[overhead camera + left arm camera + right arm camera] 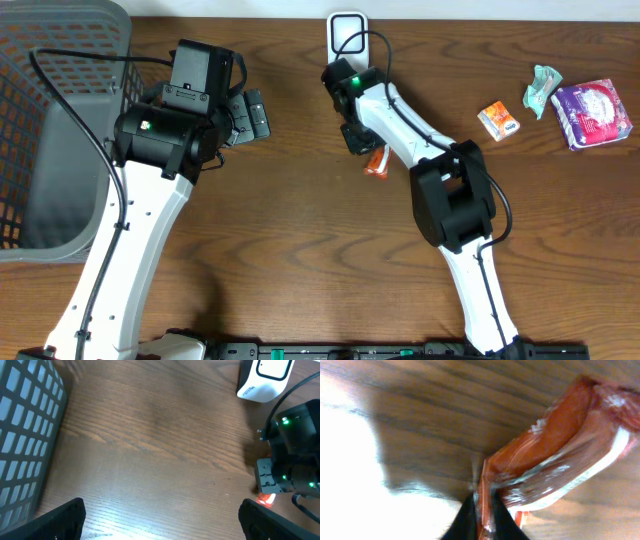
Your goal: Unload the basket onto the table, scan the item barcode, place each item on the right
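My right gripper is pinched tight on one end of the orange packet, and its long axis runs slantwise from the fingertips. The scanner sits close by, up-table. My left gripper hangs spread wide, farther off.

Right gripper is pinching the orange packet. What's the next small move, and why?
Probably lift the packet slightly and carry it toward the scanner. The right gripper is shut on the packet's edge, the packet is close to the table, and the scanner stands just beyond that arm.
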Available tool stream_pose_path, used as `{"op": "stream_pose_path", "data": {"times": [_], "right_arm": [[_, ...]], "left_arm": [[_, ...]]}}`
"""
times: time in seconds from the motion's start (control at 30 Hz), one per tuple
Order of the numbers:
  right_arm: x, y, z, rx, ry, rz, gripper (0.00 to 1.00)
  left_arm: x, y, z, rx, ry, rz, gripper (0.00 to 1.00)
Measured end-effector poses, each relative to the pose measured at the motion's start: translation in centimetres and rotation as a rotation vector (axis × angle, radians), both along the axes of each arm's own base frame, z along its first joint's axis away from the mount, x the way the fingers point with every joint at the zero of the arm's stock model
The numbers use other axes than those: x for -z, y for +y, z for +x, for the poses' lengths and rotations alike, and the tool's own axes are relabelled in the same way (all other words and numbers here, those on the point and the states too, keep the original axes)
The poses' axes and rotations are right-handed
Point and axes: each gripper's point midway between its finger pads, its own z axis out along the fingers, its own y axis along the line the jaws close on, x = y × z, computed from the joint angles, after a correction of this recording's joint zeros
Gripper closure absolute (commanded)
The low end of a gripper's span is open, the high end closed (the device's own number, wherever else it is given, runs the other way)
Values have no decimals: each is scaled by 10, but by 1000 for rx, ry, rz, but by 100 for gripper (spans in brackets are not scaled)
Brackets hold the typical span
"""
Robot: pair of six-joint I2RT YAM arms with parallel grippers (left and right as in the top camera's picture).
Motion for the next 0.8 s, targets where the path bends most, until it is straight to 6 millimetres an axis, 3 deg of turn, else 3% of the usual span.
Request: {"op": "stream_pose_path", "data": {"times": [0.33,0.6,0.8], "right_arm": [[-4,8,-5,54,92,181,99],[-40,47,-3,37,234,685,99],[-57,27,-14,69,347,920,99]], "left_arm": [[0,0,0,0,0,0,2],[0,0,0,0,0,0,2],[0,0,0,0,0,0,2]]}}
